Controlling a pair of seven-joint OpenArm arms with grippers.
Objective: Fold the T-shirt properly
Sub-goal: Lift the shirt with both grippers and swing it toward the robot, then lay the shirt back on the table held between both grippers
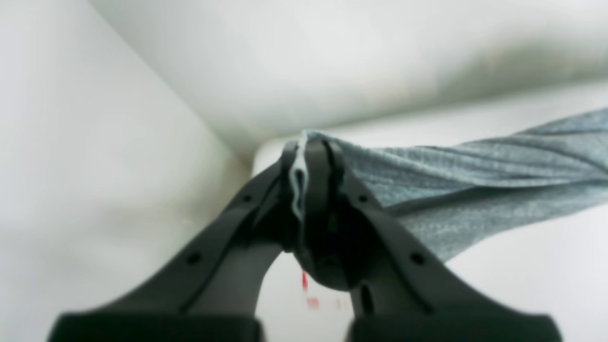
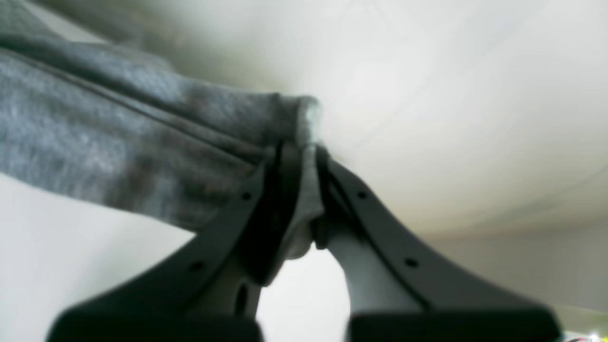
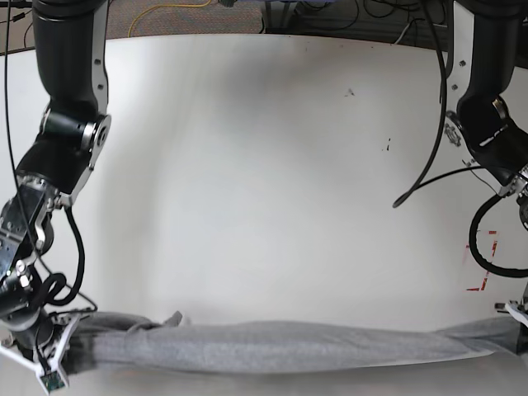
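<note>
The heather-grey T-shirt [image 3: 280, 345] hangs as a long bunched band along the near edge of the white table [image 3: 264, 165], stretched between both arms. In the base view my right gripper [image 3: 59, 334] is at the bottom left and my left gripper [image 3: 518, 323] at the bottom right edge, mostly cut off. In the left wrist view the left gripper [image 1: 308, 149] is shut on a folded edge of the T-shirt [image 1: 475, 180], which runs off to the right. In the right wrist view the right gripper [image 2: 301, 152] is shut on the T-shirt [image 2: 95, 128], which runs off to the left.
A black cable [image 3: 429, 165] hangs from the arm on the right of the base view. Red marks [image 3: 487, 264] lie on the table near that arm. More cables [image 3: 330, 16] lie past the table's far edge.
</note>
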